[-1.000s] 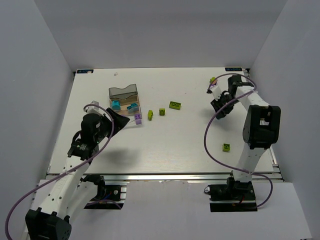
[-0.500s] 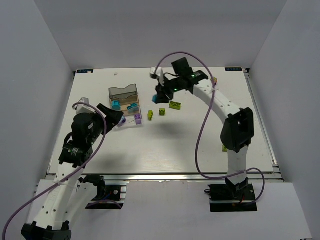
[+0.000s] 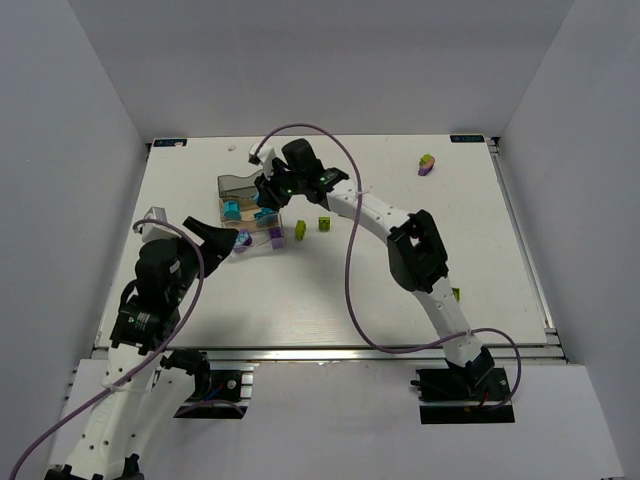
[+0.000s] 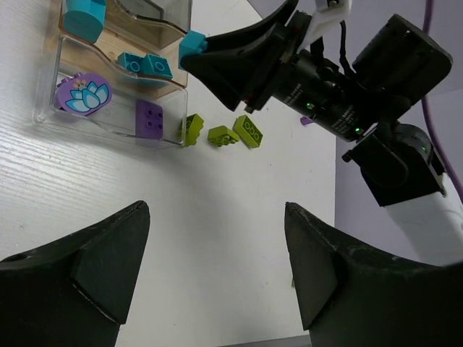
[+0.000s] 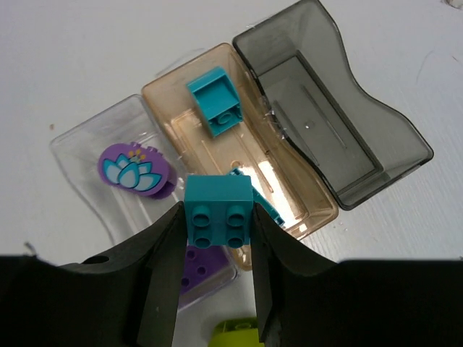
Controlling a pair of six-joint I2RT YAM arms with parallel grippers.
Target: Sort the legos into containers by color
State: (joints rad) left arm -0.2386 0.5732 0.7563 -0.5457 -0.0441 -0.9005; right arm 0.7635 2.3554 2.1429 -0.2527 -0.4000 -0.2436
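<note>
Over the tan translucent bin (image 5: 189,134), near its edge, the right gripper (image 5: 215,230), pinching a cyan studded brick (image 5: 218,202), should centre before releasing; left gripper (image 4: 215,246) hangs spread.

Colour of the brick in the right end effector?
Cyan-blue brick; clearest in the right wrist view.

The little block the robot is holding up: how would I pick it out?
On the white table, find the three joined bins toward its back left. Just above them, the right arm's black fingers pinch a cyan-blue brick showing four studs. Other cyan bricks lie inside the tan bin; this one alone is held.
</note>
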